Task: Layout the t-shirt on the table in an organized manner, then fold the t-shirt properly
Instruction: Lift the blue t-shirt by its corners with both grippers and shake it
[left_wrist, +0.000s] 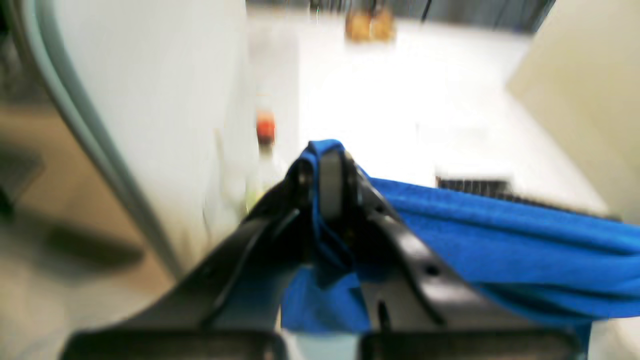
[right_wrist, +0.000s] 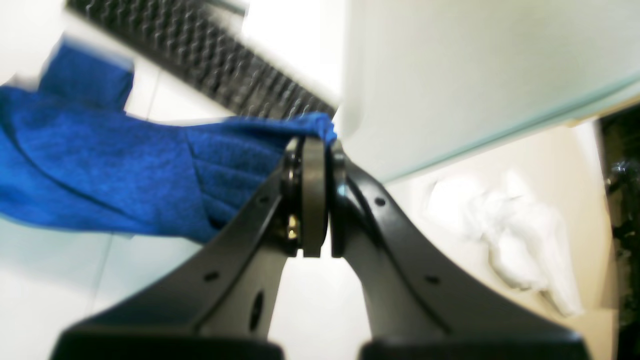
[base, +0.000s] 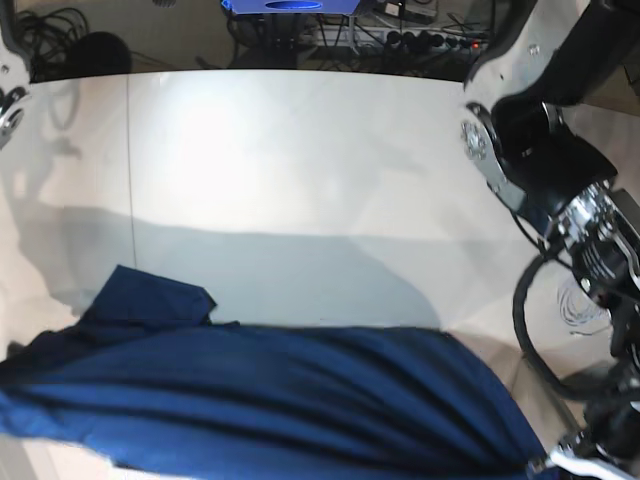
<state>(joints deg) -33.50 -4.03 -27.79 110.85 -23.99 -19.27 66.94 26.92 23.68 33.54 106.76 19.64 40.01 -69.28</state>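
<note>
White table (base: 300, 170); t-shirt (base: 280, 400) stretched sideways, both tools (left_wrist: 330, 175) (right_wrist: 317, 150) clamped on its ends.

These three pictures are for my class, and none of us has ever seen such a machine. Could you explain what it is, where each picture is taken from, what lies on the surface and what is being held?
It is a robot with two arms. Two pictures come from small cameras on its wrists, each looking along a black two-fingered hand. The third is taken from the robot's base and looks over the white table.

The left hand is shut on a bunched edge of a blue t-shirt. The right hand is shut on another edge of it. The cloth stretches between them and one sleeve lies on the table.

A black keyboard shows beyond the shirt in both wrist views. A crumpled white cloth or paper lies off to one side.
</note>
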